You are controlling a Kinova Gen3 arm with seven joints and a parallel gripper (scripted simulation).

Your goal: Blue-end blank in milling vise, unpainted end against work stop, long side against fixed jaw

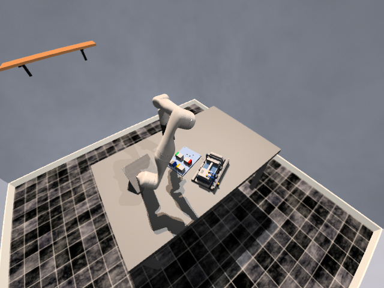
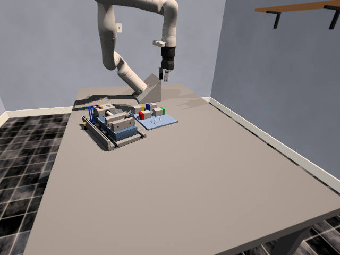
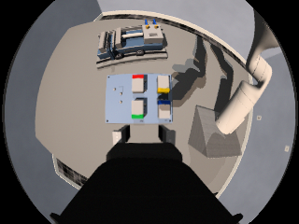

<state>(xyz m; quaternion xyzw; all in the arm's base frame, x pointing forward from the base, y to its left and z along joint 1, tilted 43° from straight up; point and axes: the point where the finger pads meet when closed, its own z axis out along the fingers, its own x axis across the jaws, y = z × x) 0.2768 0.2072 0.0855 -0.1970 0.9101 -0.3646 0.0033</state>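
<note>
The blank with the blue end (image 1: 173,163) (image 2: 152,105) (image 3: 163,110) lies on the light-blue plate (image 1: 186,150) (image 2: 164,122) (image 3: 114,111). In the wrist view it is at the plate's lower right corner, its blue end facing the yellow-ended blank. The milling vise (image 2: 125,134) (image 3: 135,45) stands beside the plate, hoses on one end block; the fixed jaw (image 2: 122,124) (image 3: 102,43) is at the opposite end. No blank shows between the jaws; the bars and work stop are not clearly made out. My gripper (image 2: 163,77) (image 3: 144,131) is open and empty, high above the table, near the plate's lower edge in the wrist view.
Blanks with red (image 1: 187,161) (image 2: 145,114) (image 3: 137,85), green (image 1: 179,156) (image 2: 158,111) (image 3: 137,107) and yellow (image 1: 180,168) (image 2: 138,109) (image 3: 163,82) ends lie on the same plate, with small pegs. The wedge-shaped arm base (image 1: 136,167) (image 2: 153,92) (image 3: 215,140) stands nearby.
</note>
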